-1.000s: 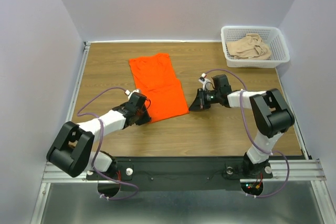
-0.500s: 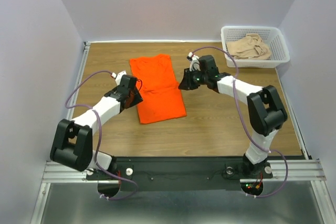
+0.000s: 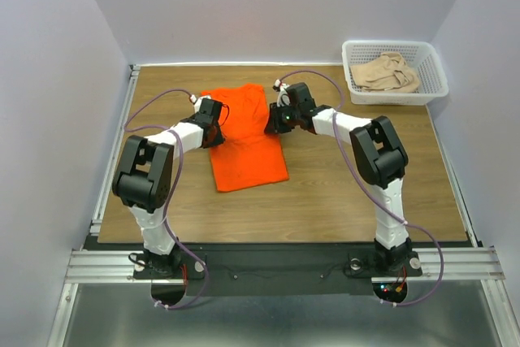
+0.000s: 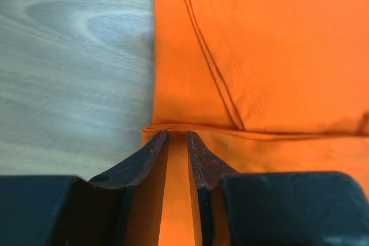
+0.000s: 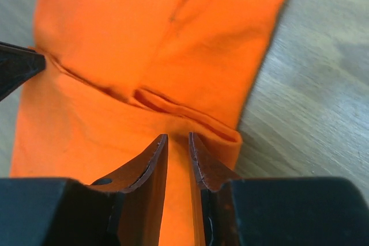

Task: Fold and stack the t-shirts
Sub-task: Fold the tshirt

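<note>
The orange t-shirt lies flat on the wooden table, long side running away from me. My left gripper is at its left edge and my right gripper at its right edge, both around the shirt's middle. In the left wrist view the jaws stand narrowly apart with orange cloth between them, at a raised crease. The right wrist view shows the same: the jaws pinch the cloth at a crease across the shirt. The beige t-shirt lies crumpled in the basket.
The white lattice basket stands at the table's far right corner. Bare wooden table surrounds the shirt. A metal rail runs along the table's left edge. White walls close in on three sides.
Both grippers have moved from beside the shirt's near corners toward the far side and to the left, and now sit on its side edges near the middle. The shirt's near edge stays on the table.
</note>
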Available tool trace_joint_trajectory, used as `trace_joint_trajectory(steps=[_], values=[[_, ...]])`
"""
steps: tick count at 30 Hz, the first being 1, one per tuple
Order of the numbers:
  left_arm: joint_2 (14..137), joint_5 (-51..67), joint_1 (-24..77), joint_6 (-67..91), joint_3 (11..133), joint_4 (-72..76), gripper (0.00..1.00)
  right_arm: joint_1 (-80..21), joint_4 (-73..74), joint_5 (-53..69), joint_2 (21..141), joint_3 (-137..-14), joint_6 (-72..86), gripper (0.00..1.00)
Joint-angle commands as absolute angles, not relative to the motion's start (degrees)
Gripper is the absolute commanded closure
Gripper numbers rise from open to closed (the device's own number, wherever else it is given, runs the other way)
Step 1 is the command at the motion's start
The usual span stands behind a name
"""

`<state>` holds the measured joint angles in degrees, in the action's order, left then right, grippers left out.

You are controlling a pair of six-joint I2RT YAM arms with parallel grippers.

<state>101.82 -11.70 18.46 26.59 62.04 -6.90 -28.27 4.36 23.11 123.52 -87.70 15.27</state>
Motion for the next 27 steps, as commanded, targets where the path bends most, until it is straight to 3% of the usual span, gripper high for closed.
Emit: trace_joint_trajectory(steps=[1,8,17,21,25,27], values=[[104.41,-10.21,18.28,24.34,63.98,-7.38,0.7,-28.13,3.96,19.69,124.54,-86.42,16.61,0.73],[105.3,-6.33,21.0,28.12,59.51,-7.47,0.73,-26.37,5.01,16.97,118.84,-73.76,19.25,0.74],[95.46,-3.51,25.84,33.75,51.24,-6.5,0.71,-26.1,7.12,13.53,104.95,-57.22,18.37,0.74],[88.09,-6.06,25.93,33.05,51.5,-7.11,0.57,-26.1,8.08,14.41,100.12,-58.7,17.67,0.72],[81.92,-9.66,25.93,31.38,55.0,-12.29,0.42,-26.1,12.9,13.1,94.76,-61.96,18.19,0.64],[79.3,-11.25,25.93,30.94,55.81,-17.8,0.29,-26.02,14.84,11.96,93.09,-61.97,19.24,0.61]])
